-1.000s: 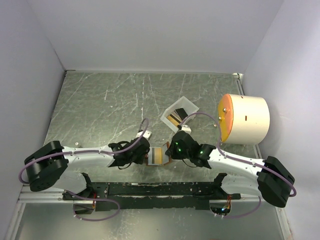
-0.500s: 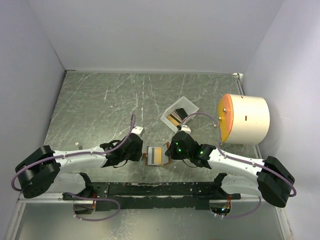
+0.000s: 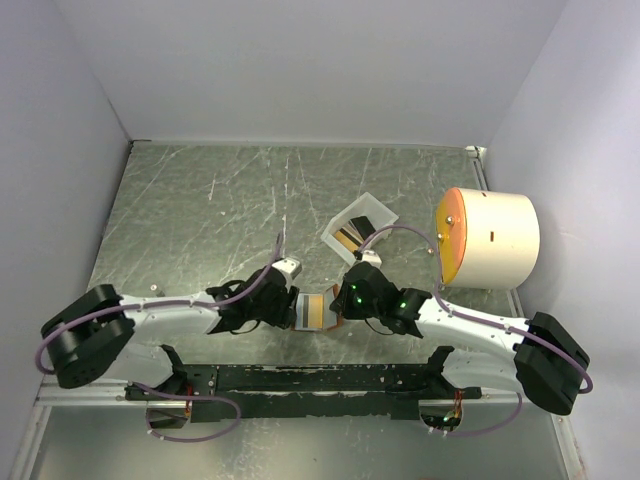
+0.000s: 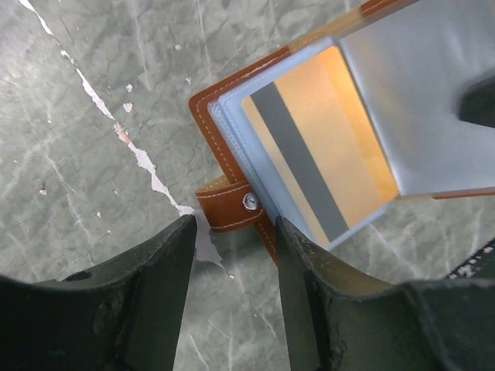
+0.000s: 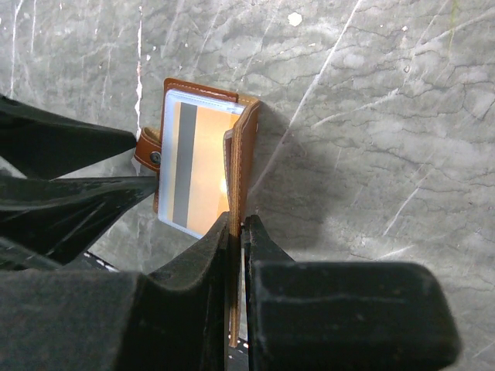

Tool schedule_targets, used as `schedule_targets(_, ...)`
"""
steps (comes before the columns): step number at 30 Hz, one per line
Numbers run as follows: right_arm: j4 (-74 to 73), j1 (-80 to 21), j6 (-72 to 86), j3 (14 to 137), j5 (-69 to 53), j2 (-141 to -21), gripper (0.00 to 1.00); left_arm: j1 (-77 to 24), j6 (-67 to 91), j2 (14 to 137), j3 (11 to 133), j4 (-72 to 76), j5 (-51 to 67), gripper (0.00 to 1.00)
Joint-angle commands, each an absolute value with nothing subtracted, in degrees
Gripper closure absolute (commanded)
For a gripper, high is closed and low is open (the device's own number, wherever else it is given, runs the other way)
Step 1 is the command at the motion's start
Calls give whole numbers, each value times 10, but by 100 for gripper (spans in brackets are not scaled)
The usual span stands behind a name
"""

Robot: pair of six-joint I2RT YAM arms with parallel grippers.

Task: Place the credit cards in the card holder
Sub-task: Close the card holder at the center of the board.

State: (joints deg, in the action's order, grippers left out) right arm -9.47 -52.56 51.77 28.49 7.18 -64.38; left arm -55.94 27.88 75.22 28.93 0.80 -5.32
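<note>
Status on table (image 3: 200, 220): lying open between both arms, card holder (image 5: 249, 139), with orange credit card (image 4: 336, 139) sitting inside clear pocket. Pinching brown cover edge, clamping tight: right pincer (image 5: 237, 226). Hovering around side tab (image 4: 229, 207), gaping partway, gripping nothing: left pincer (image 4: 232, 292). Resting in white tray (image 3: 378, 210) farther back: spare credit cards (image 3: 348, 238).

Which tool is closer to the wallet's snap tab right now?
Left. The left tool is open right at the snap tab; the right tool pinches the opposite cover of the card holder.
</note>
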Motion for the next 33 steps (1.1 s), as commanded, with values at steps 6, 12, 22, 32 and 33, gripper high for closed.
schedule_targets(6, -97, -523, 504, 288, 77, -631, 100, -556, 330, 789, 311, -13, -140, 49)
schedule_targets(12, -97, -523, 497, 290, 80, -638, 100, -523, 368, 772, 294, -43, -143, 64)
schedule_targets(22, -119, -518, 459, 337, 70, -665, 97, -507, 393, 751, 285, -37, -81, 70)
schedule_targets(32, 3, -518, 489, 338, -84, -696, 52, -507, 439, 737, 265, 8, 0, 77)
schedule_targets(33, 14, -518, 493, 334, -95, -703, 52, -508, 439, 736, 264, 9, -1, 77)
